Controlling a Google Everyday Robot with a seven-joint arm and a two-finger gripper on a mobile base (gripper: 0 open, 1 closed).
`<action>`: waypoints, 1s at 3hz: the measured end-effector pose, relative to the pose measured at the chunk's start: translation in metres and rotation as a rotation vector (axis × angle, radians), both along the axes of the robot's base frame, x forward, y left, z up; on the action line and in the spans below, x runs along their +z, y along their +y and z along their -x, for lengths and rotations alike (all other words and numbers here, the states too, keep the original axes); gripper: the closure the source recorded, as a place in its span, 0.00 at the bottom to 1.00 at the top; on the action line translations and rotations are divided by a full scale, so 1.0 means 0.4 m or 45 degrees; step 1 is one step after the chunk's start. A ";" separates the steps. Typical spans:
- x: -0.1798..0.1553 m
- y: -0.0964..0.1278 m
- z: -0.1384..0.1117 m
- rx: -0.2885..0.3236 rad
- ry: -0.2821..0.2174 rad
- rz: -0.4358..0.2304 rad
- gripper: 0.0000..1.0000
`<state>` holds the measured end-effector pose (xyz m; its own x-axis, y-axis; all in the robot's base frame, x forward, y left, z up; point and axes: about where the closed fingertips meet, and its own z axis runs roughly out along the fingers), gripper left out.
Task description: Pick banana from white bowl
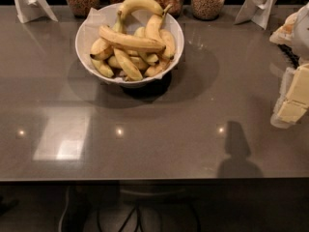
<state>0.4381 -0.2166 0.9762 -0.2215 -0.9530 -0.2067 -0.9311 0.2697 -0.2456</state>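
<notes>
The white bowl (79, 50) stands at the back middle-left of the grey table and holds several bananas on a white paper lining. The banana (130, 41), long and nearly straight, lies across the top of the pile, running from upper left down to the right. A strongly arched banana (140, 4) rests on the far rim, and shorter ones lie beneath. My gripper (292, 103), with cream and white parts, hangs at the right edge of the view, far to the right of the bowl and holding nothing that I can see.
Several glass jars (207, 1) of grain line the back edge behind the bowl. White folded stands sit at the back left (31, 4) and back right (260, 6). The table's front edge (154, 179) runs across the bottom, with cables below it.
</notes>
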 end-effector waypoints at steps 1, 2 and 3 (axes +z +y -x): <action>0.000 0.000 0.000 0.000 0.000 -0.001 0.00; 0.018 0.039 -0.030 0.026 -0.076 -0.098 0.00; 0.049 0.120 -0.076 0.087 -0.180 -0.222 0.00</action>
